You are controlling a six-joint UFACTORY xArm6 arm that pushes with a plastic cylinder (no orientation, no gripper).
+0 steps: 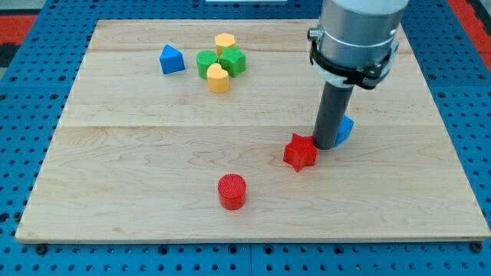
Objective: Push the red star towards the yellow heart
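A red cylinder (232, 191) is sitting nearest. Farther back, the red star (300, 152) is lying right of centre, with my tip (325, 146) touching its right side, holding nothing. A blue block (345, 129) is peeking out behind the rod. Toward the back, just left of centre, the yellow heart (218, 78) is huddling against two green blocks (221, 62), a yellow hexagon (225, 41) behind, a blue block (171, 59) alongside.

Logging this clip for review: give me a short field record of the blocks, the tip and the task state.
tip: my tip at the red star's upper right edge, seemingly touching
red star: right of board centre
yellow heart: upper middle, in a cluster
cluster: yellow hexagon, two green blocks
blue triangle: left of cluster
blue block: partly hidden behind rod
red cylinder: lower centre
task state: star far from heart
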